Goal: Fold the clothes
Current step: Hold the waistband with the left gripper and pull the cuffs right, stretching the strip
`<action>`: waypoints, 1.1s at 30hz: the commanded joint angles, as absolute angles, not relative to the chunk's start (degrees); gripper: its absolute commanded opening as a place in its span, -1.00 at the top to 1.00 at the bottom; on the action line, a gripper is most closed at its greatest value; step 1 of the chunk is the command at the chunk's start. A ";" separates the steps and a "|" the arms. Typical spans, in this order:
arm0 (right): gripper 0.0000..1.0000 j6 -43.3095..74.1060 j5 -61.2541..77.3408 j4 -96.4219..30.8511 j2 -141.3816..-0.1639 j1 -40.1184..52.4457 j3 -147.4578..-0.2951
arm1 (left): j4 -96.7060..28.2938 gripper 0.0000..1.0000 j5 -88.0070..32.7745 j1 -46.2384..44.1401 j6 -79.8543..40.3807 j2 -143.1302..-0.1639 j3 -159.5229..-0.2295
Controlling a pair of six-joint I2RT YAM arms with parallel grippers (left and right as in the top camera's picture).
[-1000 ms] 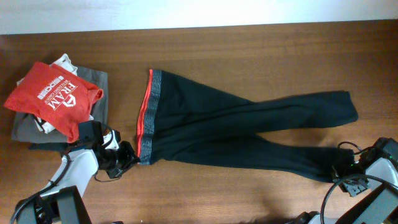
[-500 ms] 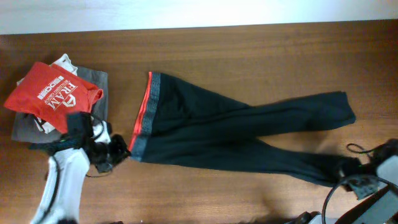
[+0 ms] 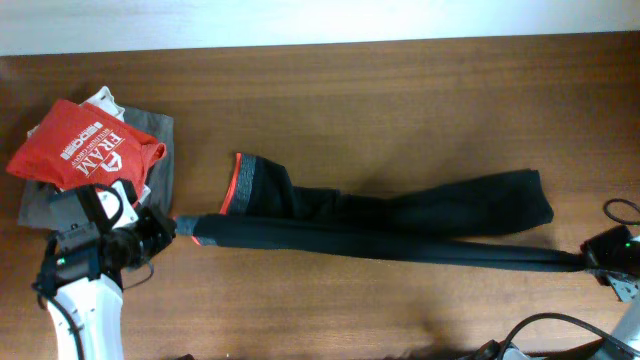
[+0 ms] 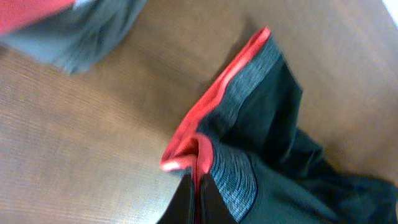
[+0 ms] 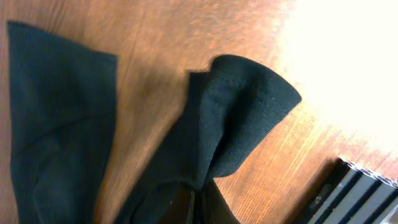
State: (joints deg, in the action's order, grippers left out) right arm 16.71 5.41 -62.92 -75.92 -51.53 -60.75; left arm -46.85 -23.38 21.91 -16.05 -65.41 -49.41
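Note:
The black leggings (image 3: 400, 225) lie stretched across the middle of the wooden table, one leg pulled into a taut band between my two grippers. My left gripper (image 3: 182, 230) is shut on the grey waistband with its orange-red lining (image 4: 214, 152), at the near left corner. My right gripper (image 3: 585, 258) is shut on the cuff of the near leg (image 5: 239, 118) at the right edge. The other leg (image 3: 480, 200) lies flat behind it. The far waistband corner (image 3: 240, 185) rests on the table.
A red T-shirt with white print (image 3: 85, 152) lies on grey folded garments (image 3: 160, 160) at the far left, just behind my left arm. A black cable (image 3: 620, 210) shows at the right edge. A dark ribbed object (image 5: 354, 193) sits near the right gripper.
Both grippers have lifted and pulled apart, stretching the near leg and waistband corner into a taut line. The leggings have drawn together and shifted toward the front.

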 commanded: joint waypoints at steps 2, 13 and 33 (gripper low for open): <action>0.92 15.25 4.14 -60.58 -75.72 -47.27 -62.39 | -40.45 0.99 -23.18 20.53 -17.78 -69.36 -50.04; 0.91 15.22 3.81 -56.90 -85.76 -38.24 -66.39 | -20.45 1.00 -22.85 14.76 -19.59 -77.49 -50.04; 0.48 13.63 4.08 -49.04 -107.22 -28.67 -77.19 | -3.38 0.34 -22.48 9.21 -23.16 -94.00 -50.11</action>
State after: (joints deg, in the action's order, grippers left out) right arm 13.76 5.10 -50.70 -106.48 -30.41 -75.55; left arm -4.08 -23.27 10.02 -22.24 -92.58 -49.41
